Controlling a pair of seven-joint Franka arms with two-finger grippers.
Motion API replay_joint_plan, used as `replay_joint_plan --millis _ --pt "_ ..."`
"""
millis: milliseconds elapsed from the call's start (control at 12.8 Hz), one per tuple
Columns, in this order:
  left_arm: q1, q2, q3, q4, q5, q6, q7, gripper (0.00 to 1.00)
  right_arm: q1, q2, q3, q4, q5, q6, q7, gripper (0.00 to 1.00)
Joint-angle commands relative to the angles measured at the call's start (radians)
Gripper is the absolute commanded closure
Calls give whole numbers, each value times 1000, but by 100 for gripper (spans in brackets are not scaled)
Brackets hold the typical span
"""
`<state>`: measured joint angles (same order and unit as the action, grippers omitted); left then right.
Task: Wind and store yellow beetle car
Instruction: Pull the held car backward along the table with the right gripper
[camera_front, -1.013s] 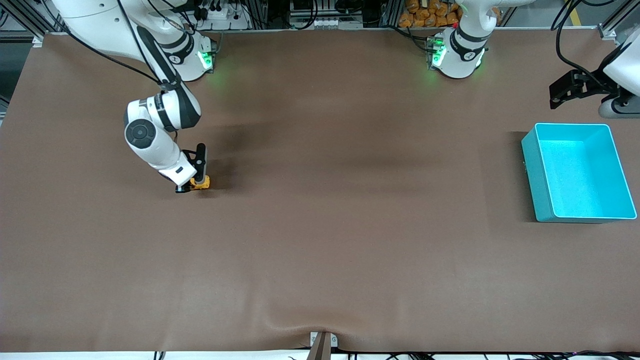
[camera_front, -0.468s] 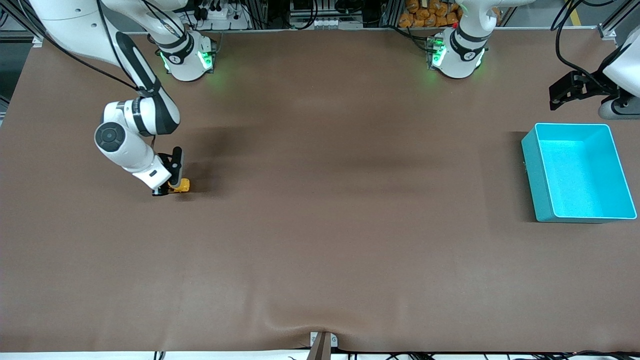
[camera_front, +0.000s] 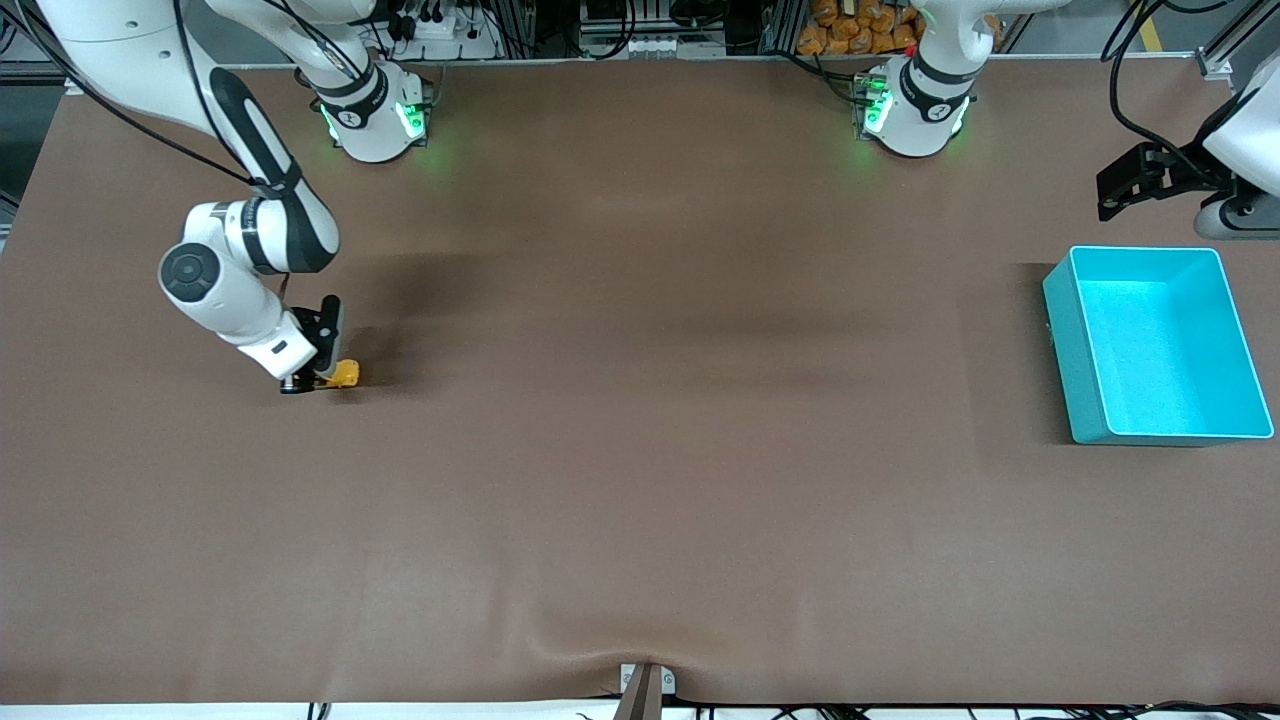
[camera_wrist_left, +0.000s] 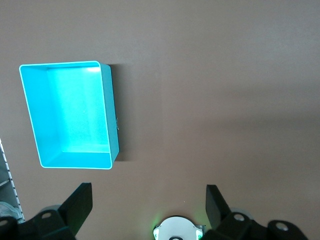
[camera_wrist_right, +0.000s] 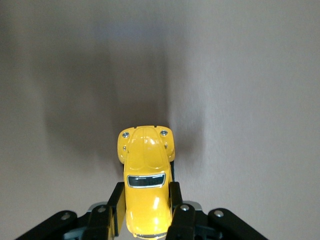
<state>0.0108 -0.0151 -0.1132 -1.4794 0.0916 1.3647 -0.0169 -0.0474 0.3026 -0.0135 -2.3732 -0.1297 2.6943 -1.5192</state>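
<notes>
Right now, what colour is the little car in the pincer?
Yellow, with a dark window. The yellow beetle car shows best in the right wrist view.

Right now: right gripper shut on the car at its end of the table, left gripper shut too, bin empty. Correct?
Not quite. The left gripper is open; the left wrist view shows its fingers spread wide apart with nothing between them. The rest holds: right gripper is shut on the car, and the bin is empty.

Robotics laboratory — a test bench.
Brown-covered table (camera_front: 640, 450), aluminium framing (camera_front: 1215, 55), loose cables (camera_front: 1125, 70) along its top edge.
</notes>
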Motion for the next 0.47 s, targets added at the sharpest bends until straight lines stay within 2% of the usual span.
replay_joint_plan --millis 0,390 --pt "1 -5 0 -1 11 10 9 0 -77 142 3 22 -21 85 -32 90" --pt "0 -6 0 -2 11 10 9 0 -137 162 4 23 -21 88 -42 90"
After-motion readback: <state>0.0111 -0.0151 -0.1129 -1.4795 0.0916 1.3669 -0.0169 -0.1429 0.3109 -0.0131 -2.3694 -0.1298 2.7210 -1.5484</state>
